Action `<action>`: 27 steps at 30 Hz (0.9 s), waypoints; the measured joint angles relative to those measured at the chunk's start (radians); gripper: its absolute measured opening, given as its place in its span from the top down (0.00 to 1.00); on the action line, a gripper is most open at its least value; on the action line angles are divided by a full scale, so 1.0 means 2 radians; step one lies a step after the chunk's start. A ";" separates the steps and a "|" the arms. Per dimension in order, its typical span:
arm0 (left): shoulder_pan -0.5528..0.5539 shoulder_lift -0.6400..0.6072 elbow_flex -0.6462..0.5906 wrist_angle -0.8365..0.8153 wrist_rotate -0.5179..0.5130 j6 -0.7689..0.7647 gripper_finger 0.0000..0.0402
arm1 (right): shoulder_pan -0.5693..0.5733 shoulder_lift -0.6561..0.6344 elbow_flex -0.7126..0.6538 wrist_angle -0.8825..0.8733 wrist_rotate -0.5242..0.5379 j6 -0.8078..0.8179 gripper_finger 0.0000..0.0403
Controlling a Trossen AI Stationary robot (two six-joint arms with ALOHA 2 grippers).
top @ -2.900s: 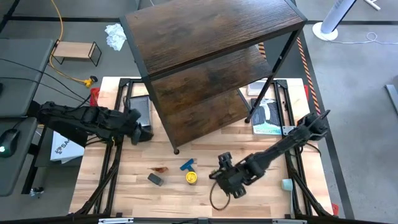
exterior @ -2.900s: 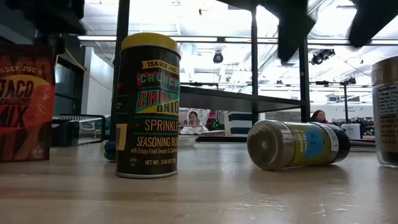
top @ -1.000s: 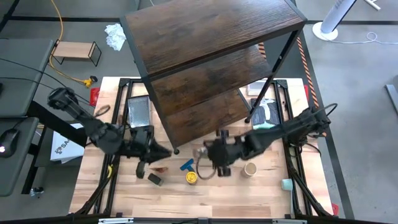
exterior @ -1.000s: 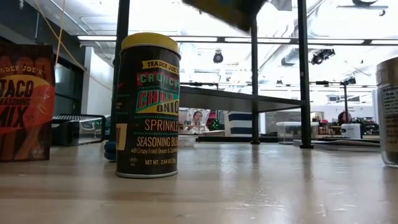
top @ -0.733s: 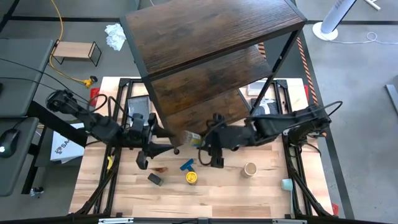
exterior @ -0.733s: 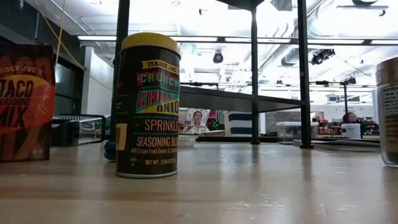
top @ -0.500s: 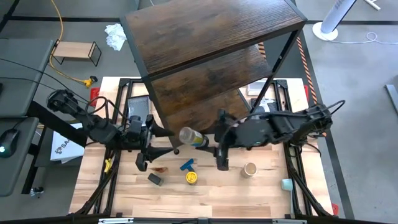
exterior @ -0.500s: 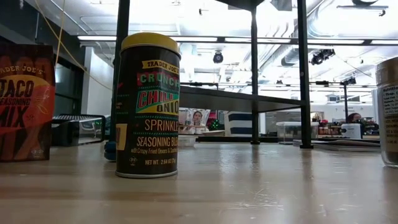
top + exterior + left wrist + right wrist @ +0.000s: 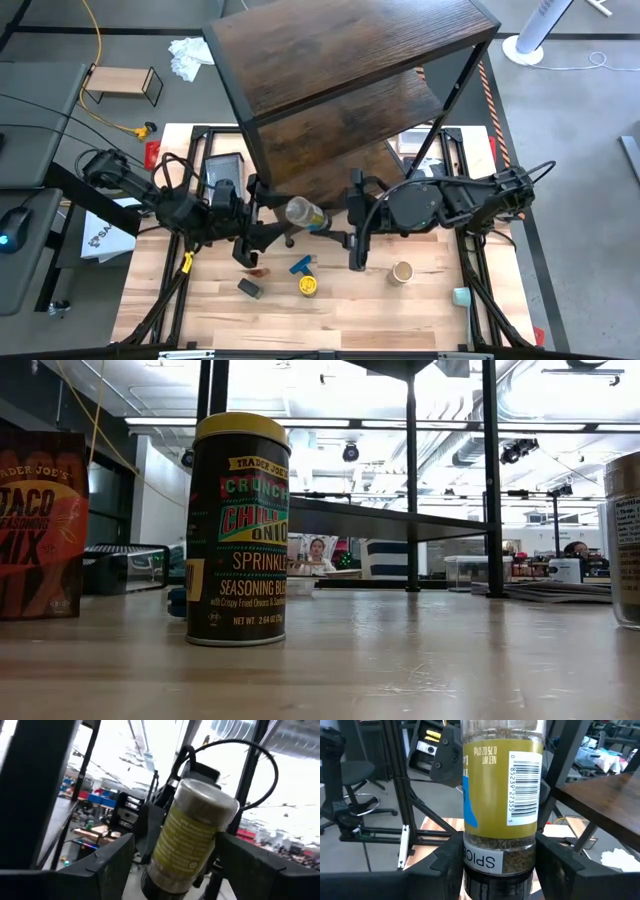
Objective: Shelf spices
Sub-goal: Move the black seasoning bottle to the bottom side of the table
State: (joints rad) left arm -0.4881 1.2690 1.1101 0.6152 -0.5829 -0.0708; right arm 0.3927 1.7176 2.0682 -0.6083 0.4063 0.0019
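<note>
The right gripper (image 9: 335, 232) clamps the jar (image 9: 305, 213) at its black-lidded end, fingers closed on it. The jar looks rigid, light and smooth; a grip round the body suits it. The left gripper (image 9: 262, 218), fingers spread, faces its far end. The shelf (image 9: 340, 100) stands just beyond.

- Looking like a robotics lab or workshop, not a home: grey floor (image 9: 570, 120) spreading around a light-wood table (image 9: 330, 310) on a black frame.
- Lying loose on the floor far left: a yellow cable (image 9: 95, 60).
- Sitting at left: a grey desk (image 9: 25, 110) carrying a computer mouse (image 9: 8, 222).
- Showing beyond the table: ceiling strip lights (image 9: 330, 422), exposed ducting, cluttered benches and a seated person (image 9: 318, 552).
</note>
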 joint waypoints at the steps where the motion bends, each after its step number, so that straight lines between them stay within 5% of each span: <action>1: 0.000 0.000 0.000 -0.002 0.003 -0.005 0.31 | 0.000 0.000 0.000 0.000 -0.006 0.002 0.54; 11: 0.000 0.000 0.000 -0.015 0.060 -0.003 0.31 | -0.011 0.020 -0.001 0.002 -0.015 0.010 0.54; 27: -0.005 0.000 0.000 -0.039 0.058 0.025 0.31 | -0.017 0.042 -0.001 0.021 -0.036 0.021 0.54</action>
State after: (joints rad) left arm -0.4984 1.2697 1.1110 0.5363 -0.4675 -0.0204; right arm 0.3592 1.8025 2.0670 -0.5662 0.3346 0.0448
